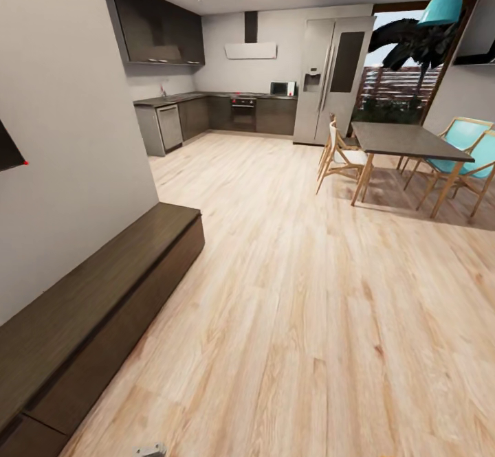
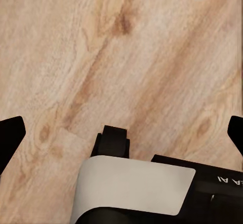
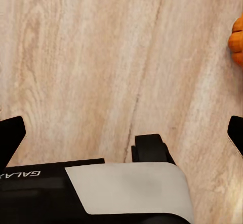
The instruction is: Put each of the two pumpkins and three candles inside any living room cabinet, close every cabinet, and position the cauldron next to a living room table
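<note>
Nearest us, wood floor (image 1: 309, 319) in pale planks fills the foreground.

At left we list the cabinet (image 1: 89, 306): long, low, dark brown, set against the grey wall (image 1: 62, 134), its fronts shut as far as we see.

Centre, far back: kitchen (image 1: 227, 110) with dark units and a steel fridge (image 1: 333, 79).

Right: dark dining table (image 1: 405, 141) with chairs and a teal lamp (image 1: 441, 5) above.

Left gripper (image 2: 121, 133): fingertips at opposite frame edges, spread wide, empty, over floor.

Right gripper (image 3: 121, 133): likewise wide, empty. One pumpkin (image 3: 237, 41) sits on the floor at the edge of the right wrist view.
</note>
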Motion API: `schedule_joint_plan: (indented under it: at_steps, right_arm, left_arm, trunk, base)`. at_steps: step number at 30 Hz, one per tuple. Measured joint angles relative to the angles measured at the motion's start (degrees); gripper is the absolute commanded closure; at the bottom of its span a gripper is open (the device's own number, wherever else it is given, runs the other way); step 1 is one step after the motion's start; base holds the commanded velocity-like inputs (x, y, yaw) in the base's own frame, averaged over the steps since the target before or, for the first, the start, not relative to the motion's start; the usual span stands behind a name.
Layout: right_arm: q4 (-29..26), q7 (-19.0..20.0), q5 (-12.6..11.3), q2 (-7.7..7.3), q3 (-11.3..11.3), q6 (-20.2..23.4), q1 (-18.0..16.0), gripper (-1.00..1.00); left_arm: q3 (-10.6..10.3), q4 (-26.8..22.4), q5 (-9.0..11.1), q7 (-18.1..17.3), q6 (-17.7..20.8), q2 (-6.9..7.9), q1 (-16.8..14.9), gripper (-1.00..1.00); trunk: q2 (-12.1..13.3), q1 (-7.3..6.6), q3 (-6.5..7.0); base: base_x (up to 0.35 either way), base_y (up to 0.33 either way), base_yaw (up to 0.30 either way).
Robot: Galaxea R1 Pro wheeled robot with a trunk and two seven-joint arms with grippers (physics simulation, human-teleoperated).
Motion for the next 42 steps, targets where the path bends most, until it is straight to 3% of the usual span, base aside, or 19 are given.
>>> schedule_joint_plan:
  at_steps: [42]
  right_arm:
    - [0.0, -0.1, 0.0, 0.01, 0.1, 0.0, 0.0, -1.00]
  left_arm:
    - [0.0, 0.0, 0.0, 0.0, 0.0, -0.03, 0.1, -1.00]
  trunk:
    - [0.0, 0.00, 0.00]
  base:
    - [0.332, 0.000, 0.000]
